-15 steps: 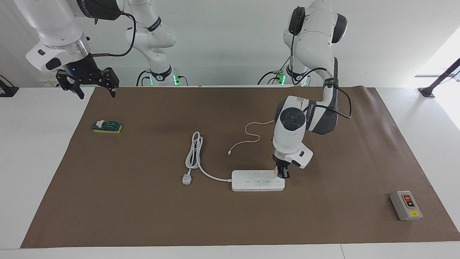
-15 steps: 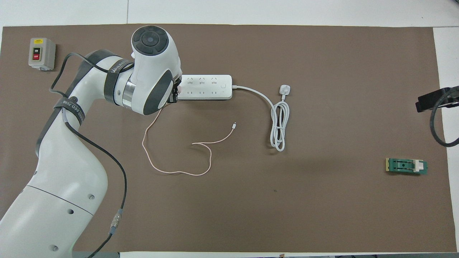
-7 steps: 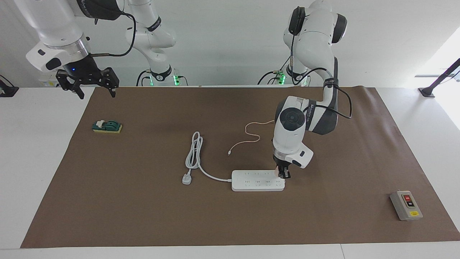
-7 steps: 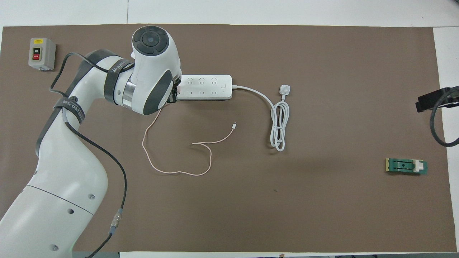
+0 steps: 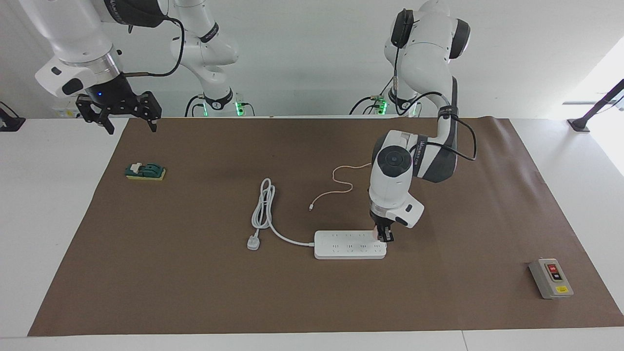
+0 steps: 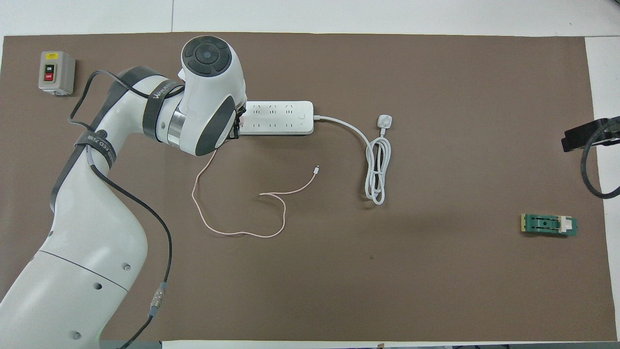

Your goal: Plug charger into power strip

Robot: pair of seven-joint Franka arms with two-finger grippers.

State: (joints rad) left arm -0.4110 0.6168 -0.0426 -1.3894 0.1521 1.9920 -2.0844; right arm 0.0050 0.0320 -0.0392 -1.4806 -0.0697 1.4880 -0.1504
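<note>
The white power strip [image 5: 348, 244] [image 6: 278, 118] lies flat on the brown mat, its thick white cord [image 5: 265, 209] looped toward the right arm's end. My left gripper [image 5: 384, 236] points down over the strip's end nearest the left arm, shut on the pink charger [image 5: 374, 234], which sits at the strip's top face. In the overhead view my left arm's wrist hides the charger. Its thin pink cable [image 5: 341, 186] [image 6: 237, 213] trails over the mat nearer the robots. My right gripper [image 5: 127, 119] waits open, up in the air over the mat's corner at its own end.
A grey switch box [image 5: 551, 278] [image 6: 56, 72] with a red button stands at the left arm's end. A green and yellow block [image 5: 145, 171] [image 6: 549, 225] lies at the right arm's end. The white three-pin plug [image 5: 253, 242] [image 6: 384, 120] rests beside the strip.
My left arm's wrist has shifted very slightly over the strip's end. The charger, the strip and the right arm have not visibly moved.
</note>
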